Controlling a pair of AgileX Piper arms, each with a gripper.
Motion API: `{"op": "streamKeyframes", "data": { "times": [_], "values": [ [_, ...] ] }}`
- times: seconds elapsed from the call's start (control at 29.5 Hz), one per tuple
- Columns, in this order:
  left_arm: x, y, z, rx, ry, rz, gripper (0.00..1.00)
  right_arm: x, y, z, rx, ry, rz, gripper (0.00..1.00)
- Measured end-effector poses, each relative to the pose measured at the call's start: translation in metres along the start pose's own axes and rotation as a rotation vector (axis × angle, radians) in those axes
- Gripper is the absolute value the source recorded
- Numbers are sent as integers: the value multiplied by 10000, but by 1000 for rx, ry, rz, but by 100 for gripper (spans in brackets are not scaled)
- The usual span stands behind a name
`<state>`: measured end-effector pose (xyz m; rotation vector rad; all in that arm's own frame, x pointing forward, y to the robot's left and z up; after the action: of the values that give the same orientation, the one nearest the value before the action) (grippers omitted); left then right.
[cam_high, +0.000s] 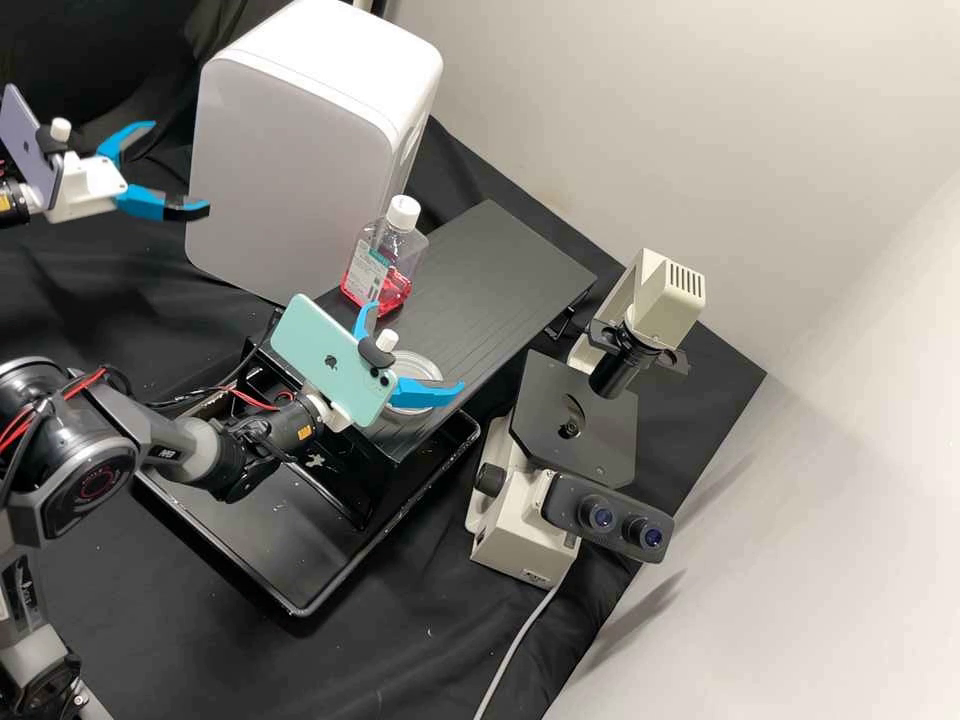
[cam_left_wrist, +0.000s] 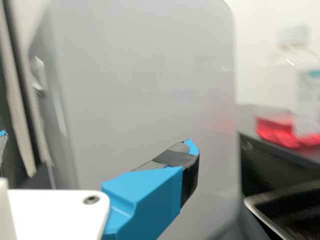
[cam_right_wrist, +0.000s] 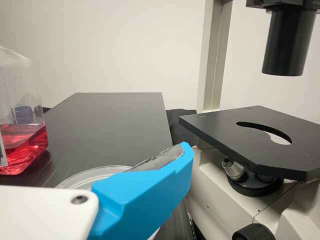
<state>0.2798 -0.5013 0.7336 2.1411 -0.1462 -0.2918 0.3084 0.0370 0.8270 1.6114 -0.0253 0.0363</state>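
My left gripper (cam_high: 178, 168) hangs open at the far left, just in front of a tall white box (cam_high: 310, 140); one of its blue fingers (cam_left_wrist: 160, 190) lies close to the box's wall (cam_left_wrist: 140, 90). My right gripper (cam_high: 410, 350) stands open low over a raised black platform (cam_high: 500, 270). Its two fingers straddle a clear round dish (cam_high: 415, 370), and whether they touch it is hard to tell. The dish (cam_right_wrist: 95, 177) lies just behind my right finger (cam_right_wrist: 150, 190). A flask of red liquid (cam_high: 385, 262) with a white cap stands on the platform near the box.
A white microscope (cam_high: 560, 470) with a black stage (cam_right_wrist: 260, 140) stands right of the platform, with a cable running to the bench front. Below the platform lies a black tray (cam_high: 290, 560). Black cloth covers the bench, and white walls close the right side.
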Motion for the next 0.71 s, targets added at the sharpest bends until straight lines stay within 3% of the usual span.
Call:
{"op": "streamKeyframes", "data": {
  "times": [0.14,0.3,0.41,0.54,0.58,0.71],
  "values": [
    [-120,-135,134,-41,-48,-62,100,0,0,0,0,0,0,100],
    [-297,-272,277,-79,-107,-138,100,0,0,0,0,0,0,100],
    [-388,-315,336,-96,-136,-168,100,0,0,0,0,0,0,100],
    [-472,-322,372,-106,-162,-184,100,0,0,0,0,0,0,100],
    [-494,-318,382,-116,-168,-186,100,0,0,0,0,0,0,100],
    [-534,-306,390,-118,-176,-187,100,0,0,0,0,0,0,100]
  ]
}}
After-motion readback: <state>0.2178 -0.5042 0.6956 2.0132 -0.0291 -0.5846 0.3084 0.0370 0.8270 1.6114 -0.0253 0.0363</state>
